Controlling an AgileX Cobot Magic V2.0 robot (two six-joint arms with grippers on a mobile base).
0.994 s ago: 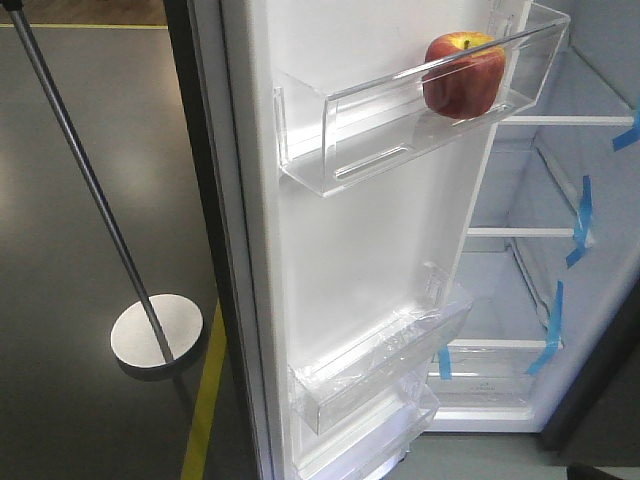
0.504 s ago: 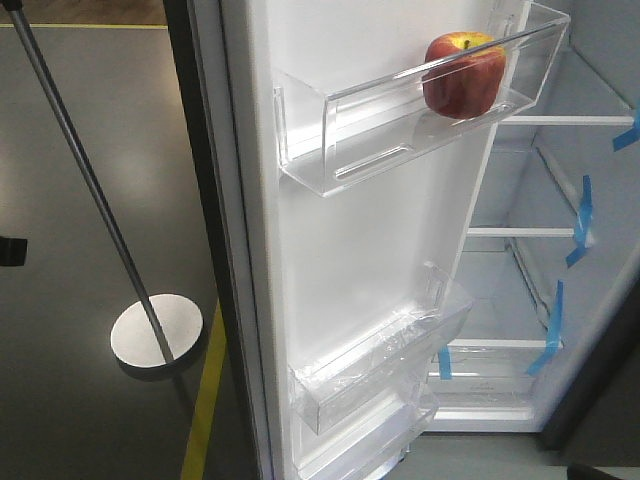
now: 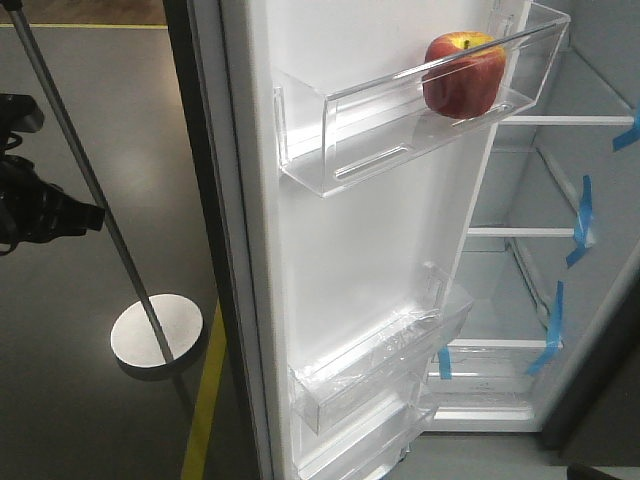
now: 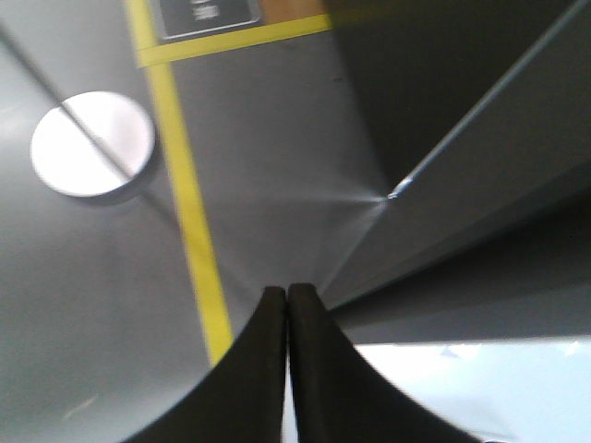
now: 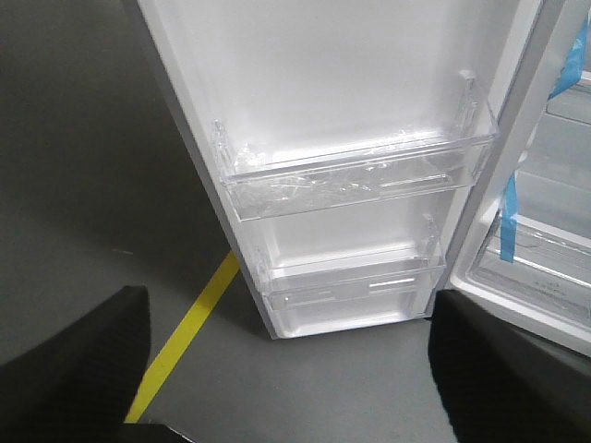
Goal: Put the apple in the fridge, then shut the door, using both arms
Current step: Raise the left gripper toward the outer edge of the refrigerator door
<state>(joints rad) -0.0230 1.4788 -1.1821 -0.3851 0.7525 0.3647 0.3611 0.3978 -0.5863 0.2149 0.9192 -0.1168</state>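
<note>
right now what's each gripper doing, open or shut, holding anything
left gripper: shut, fingers pressed together, nothing between them.
right gripper: open, fingers wide apart, empty.

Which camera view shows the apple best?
The exterior front-facing view: the apple sits clearly visible in the upper clear door bin. The left wrist view shows mostly floor; the right wrist view shows only the lower bins. Neither shows the apple.

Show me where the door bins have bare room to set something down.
The top bin is bare from its left wall up to the apple; only its right end, around the apple, is crowded. The middle bin shows nothing but crinkled clear film, wall to wall. The lowest bin looks bare as well.
</note>
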